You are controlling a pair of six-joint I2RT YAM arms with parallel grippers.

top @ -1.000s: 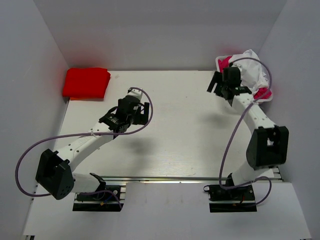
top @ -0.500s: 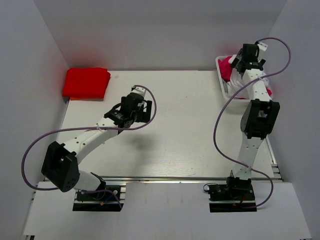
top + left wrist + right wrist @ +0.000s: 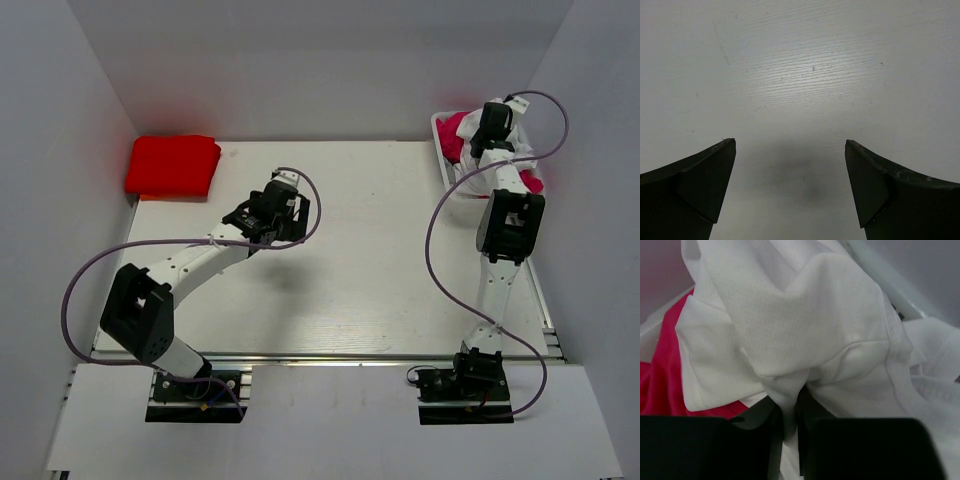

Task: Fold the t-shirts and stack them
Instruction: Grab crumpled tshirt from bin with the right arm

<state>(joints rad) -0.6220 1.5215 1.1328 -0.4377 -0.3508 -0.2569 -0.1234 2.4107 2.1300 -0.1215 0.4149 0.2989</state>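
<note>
The fingers of the right gripper pinch a fold of the white t-shirt, which lies heaped over a pink t-shirt in the basket at the table's far right corner. The left gripper hangs with its fingers spread wide, nothing between them, over the bare middle of the table. The red t-shirt lies folded at the far left edge, well apart from both arms.
</note>
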